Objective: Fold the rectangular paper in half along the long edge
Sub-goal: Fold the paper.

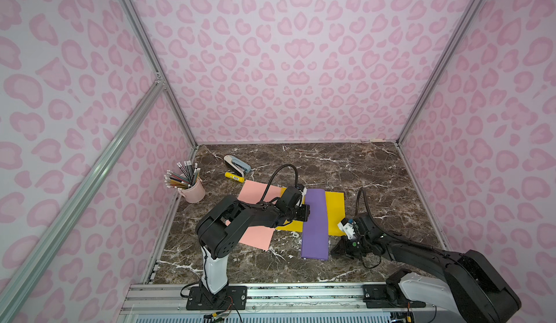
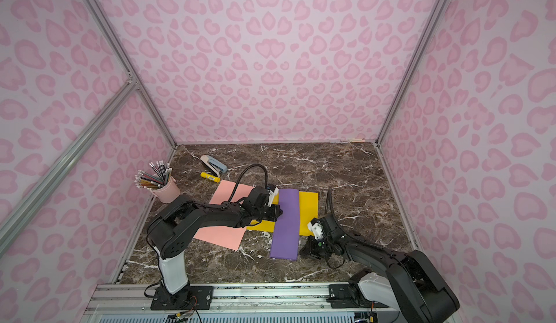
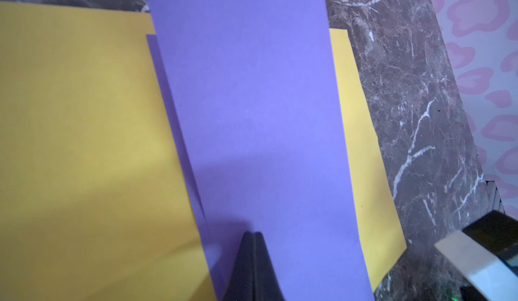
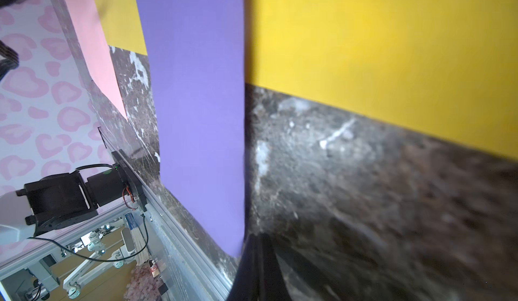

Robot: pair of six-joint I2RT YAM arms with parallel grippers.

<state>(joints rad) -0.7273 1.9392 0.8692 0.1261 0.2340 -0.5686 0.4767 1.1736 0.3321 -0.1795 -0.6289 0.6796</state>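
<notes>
My left hand was clenched, tip on the folded purple paper stretching ahead over a yellow sheet. My right hand, also clenched, seemingly touched its corner.

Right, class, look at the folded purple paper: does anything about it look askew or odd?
Yes. In the left wrist view the purple paper is folded slightly skewed: its lower layer peeks out as a thin wedge along one long edge, over the yellow paper, so the halves do not line up.
</notes>
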